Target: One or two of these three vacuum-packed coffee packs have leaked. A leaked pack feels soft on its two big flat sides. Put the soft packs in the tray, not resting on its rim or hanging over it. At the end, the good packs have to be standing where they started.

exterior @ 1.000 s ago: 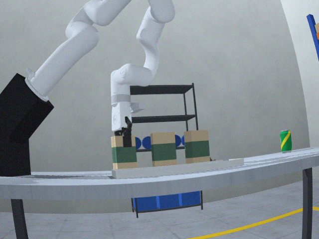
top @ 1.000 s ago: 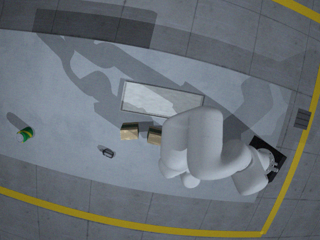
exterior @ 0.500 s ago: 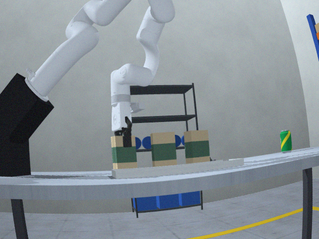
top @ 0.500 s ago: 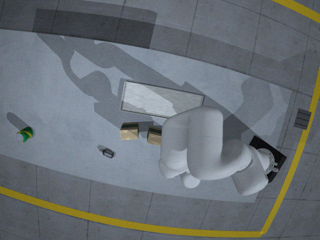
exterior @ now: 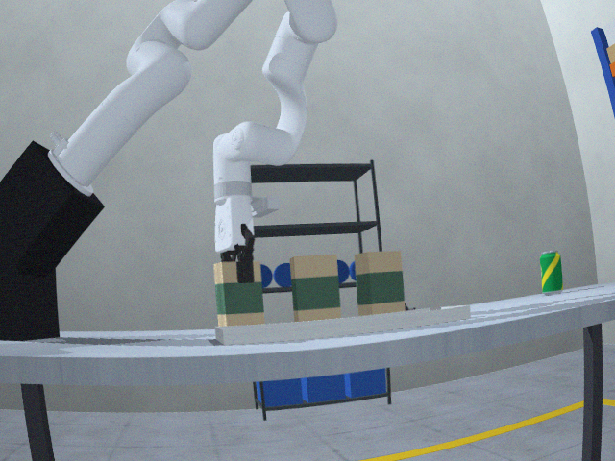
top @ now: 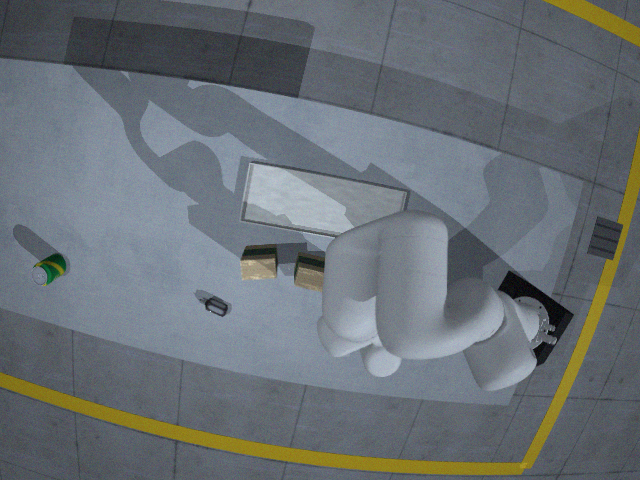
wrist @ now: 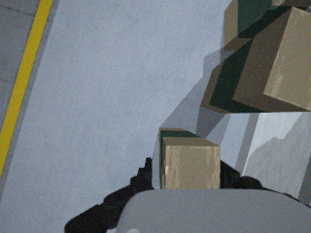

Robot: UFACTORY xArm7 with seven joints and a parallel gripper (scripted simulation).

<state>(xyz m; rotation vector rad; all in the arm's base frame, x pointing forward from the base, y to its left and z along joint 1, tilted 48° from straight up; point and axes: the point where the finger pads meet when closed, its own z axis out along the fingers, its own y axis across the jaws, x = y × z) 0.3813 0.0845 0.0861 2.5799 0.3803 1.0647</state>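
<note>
Three tan coffee packs with green bands stand in a row behind the shallow grey tray [exterior: 342, 325]. In the side view they are the left pack [exterior: 238, 294], the middle pack [exterior: 315, 287] and the right pack [exterior: 379, 282]. My gripper [exterior: 238, 270] is open, with its fingers down on either side of the left pack's top. The wrist view shows this pack [wrist: 190, 162] between the open fingers, with the other packs [wrist: 262, 63] beyond. From above, two packs [top: 258, 261] [top: 309, 270] stand beside the tray [top: 323, 198]. The arm hides the third.
A green can [top: 49, 269] [exterior: 551, 271] stands far from the packs, near the table's end. A small dark object [top: 216, 305] lies on the table behind the packs. A black shelf rack [exterior: 317, 218] stands behind the table.
</note>
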